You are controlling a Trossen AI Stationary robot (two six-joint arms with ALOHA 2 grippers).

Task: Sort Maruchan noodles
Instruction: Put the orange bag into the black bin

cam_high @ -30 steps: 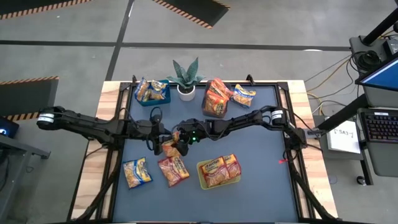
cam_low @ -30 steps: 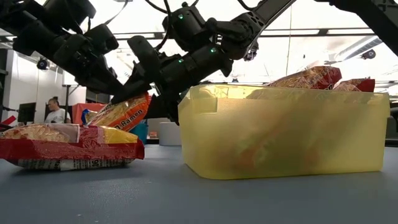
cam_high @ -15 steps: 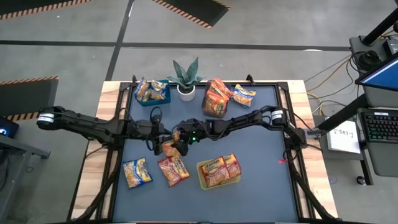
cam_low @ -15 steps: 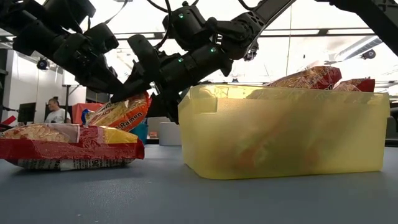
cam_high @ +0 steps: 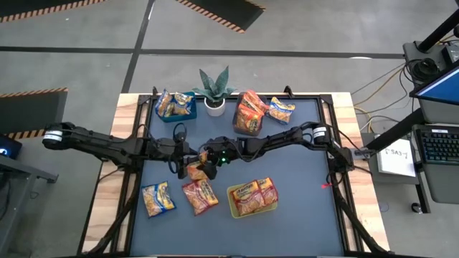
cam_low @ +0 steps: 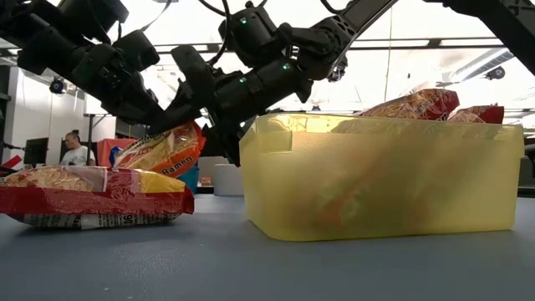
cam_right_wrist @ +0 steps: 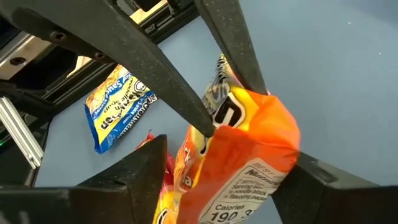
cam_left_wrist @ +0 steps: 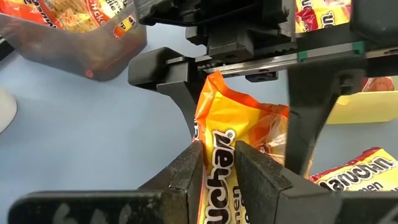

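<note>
While pinched tight in the left gripper (cam_left_wrist: 214, 165) mid-table, orange packet (cam_left_wrist: 239, 134) stayed at about the same height since a second back. Right gripper (cam_right_wrist: 217, 174) straddled it, jaws wide, not clamped. Looked like a handover.

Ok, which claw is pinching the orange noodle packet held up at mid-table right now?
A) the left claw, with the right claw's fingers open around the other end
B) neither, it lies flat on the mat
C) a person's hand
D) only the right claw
A: the left claw is shut on the orange packet, while the right claw straddles it with fingers apart.
</note>
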